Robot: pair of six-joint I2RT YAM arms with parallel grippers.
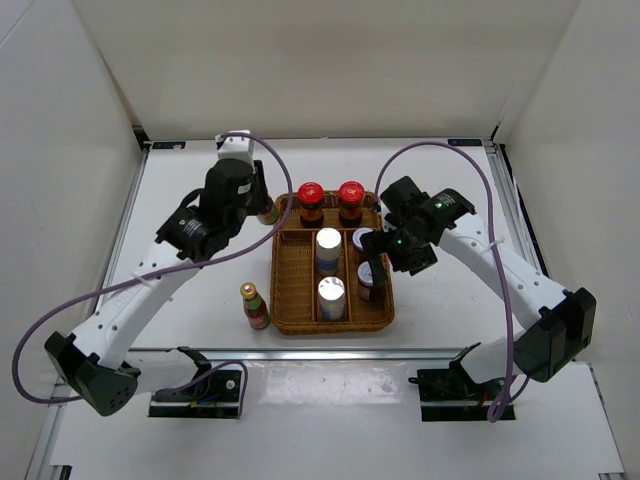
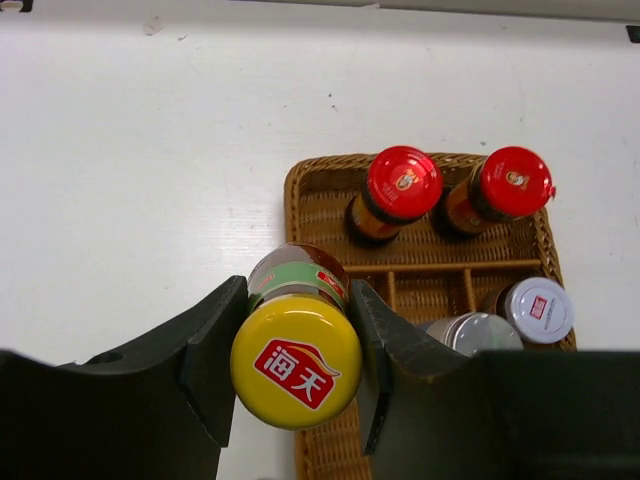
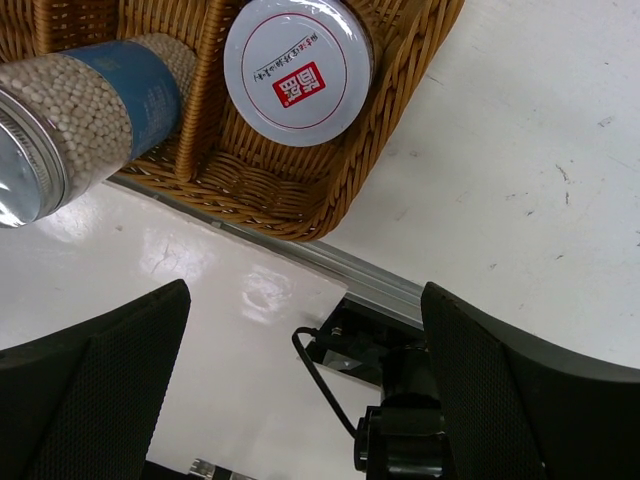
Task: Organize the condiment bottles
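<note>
Tray [image 2: 305, 168] rough woven wicker; yellow-capped bottle [image 2: 296, 373], glossy plastic cap; silver lid [image 3: 25, 165] shiny metal; table [image 2: 130, 150] smooth matt white.

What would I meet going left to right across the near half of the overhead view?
White left arm → slim red-labelled bottle with yellow-orange cap → brown wicker tray, its left rim → nearer silver-capped jar in the middle compartment → white right arm.

The left end effector [image 2: 297, 365] grips a yellow-capped bottle [image 2: 296, 362] beside the wicker tray [image 2: 300, 185].
</note>
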